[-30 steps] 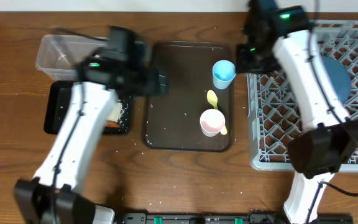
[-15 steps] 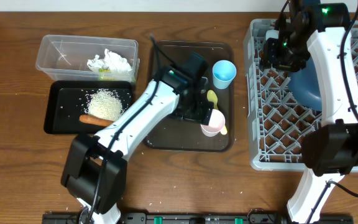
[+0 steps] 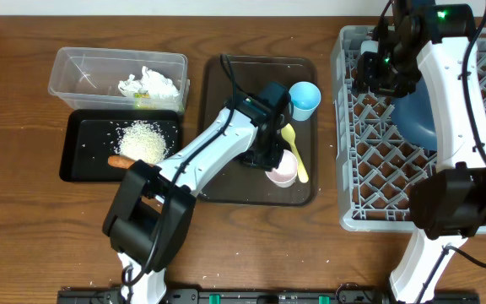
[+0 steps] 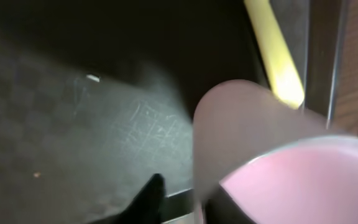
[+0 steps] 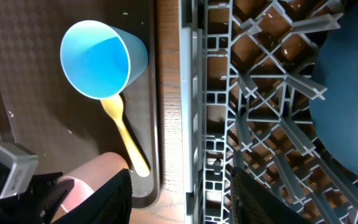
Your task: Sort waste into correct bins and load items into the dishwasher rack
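Observation:
The small pink cup (image 3: 283,174) (image 4: 278,168) leans on the dark brown tray (image 3: 234,93). My left gripper (image 3: 272,162) (image 4: 188,202) is shut on its wall, one finger inside and one outside. A yellow spoon (image 3: 294,150) (image 5: 126,137) lies right beside the cup, and the light blue cup (image 3: 304,99) (image 5: 101,59) stands behind it. The grey dishwasher rack (image 3: 378,194) holds the dark blue plate (image 3: 412,118) (image 5: 347,106). My right gripper (image 3: 376,74) (image 5: 185,199) hangs open and empty over the rack's left edge.
At the left, a clear tub (image 3: 74,67) holds white napkins (image 3: 150,84) and a yellow-green wrapper (image 3: 146,100). In front of it, a black tray (image 3: 78,143) holds rice (image 3: 142,139) and a carrot stick (image 3: 123,161). A few grains lie loose on the table.
My left arm swung from over the bins to the brown tray and shut on the pink cup, which has tipped and shifted slightly. My right arm moved over the rack, then held still.

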Controlling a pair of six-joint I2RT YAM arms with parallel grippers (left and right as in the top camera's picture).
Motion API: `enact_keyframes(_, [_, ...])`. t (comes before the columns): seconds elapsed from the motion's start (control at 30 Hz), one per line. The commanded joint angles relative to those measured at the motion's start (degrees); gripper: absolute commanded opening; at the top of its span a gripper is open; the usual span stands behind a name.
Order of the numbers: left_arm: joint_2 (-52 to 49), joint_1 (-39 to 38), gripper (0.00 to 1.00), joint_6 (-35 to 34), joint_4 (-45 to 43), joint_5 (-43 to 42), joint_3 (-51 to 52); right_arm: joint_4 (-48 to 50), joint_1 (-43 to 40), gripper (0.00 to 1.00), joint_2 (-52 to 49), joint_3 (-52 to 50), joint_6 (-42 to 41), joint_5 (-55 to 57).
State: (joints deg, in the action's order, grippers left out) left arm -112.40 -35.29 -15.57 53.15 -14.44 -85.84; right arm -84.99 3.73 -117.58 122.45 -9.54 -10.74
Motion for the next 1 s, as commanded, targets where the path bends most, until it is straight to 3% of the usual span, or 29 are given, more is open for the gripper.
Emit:
enact_keyframes(0.0, [0.7, 1.0, 0.06, 0.3, 0.1, 1.6, -0.4, -0.1, 1.2, 0.49, 2.0, 0.1, 1.0, -0.7])
enact_keyframes(0.17, [3.2, 5.7, 0.06, -2.1, 1.7, 0.9, -2.1, 0.0, 1.8, 0.48, 2.0, 0.1, 1.5, -3.3])
enact_keyframes(0.23, [5.2, 9.1, 0.06, -2.2, 1.6, -3.6, -2.2, 0.5, 2.7, 0.47, 2.0, 0.1, 4.3, -6.9])
enact_keyframes(0.3, [7.2, 13.4, 0.06, -1.8, 1.0, -10.6, -2.2, 1.9, 4.0, 0.47, 2.0, 0.1, 7.5, -12.5])
enact_keyframes(0.47, [10.4, 24.7, 0.06, 2.3, -2.9, -37.3, -2.2, 8.7, 8.3, 0.47, 2.0, 0.1, 15.6, -29.8])
enact_keyframes(0.6, [10.6, 31.5, 0.06, 2.9, -6.1, -55.4, -2.2, 15.5, 11.8, 0.49, 2.0, 0.1, 17.2, -38.4])
enact_keyframes(0.83, [10.6, 37.5, 0.06, 2.9, -10.6, -73.3, -2.2, 23.8, 13.9, 0.54, 2.0, 0.1, 22.4, -53.4])
enact_keyframes(0.97, [10.7, 39.5, 0.06, 2.8, -11.0, -75.7, -2.2, 26.1, 13.9, 0.59, 2.0, 0.1, 22.6, -55.3])
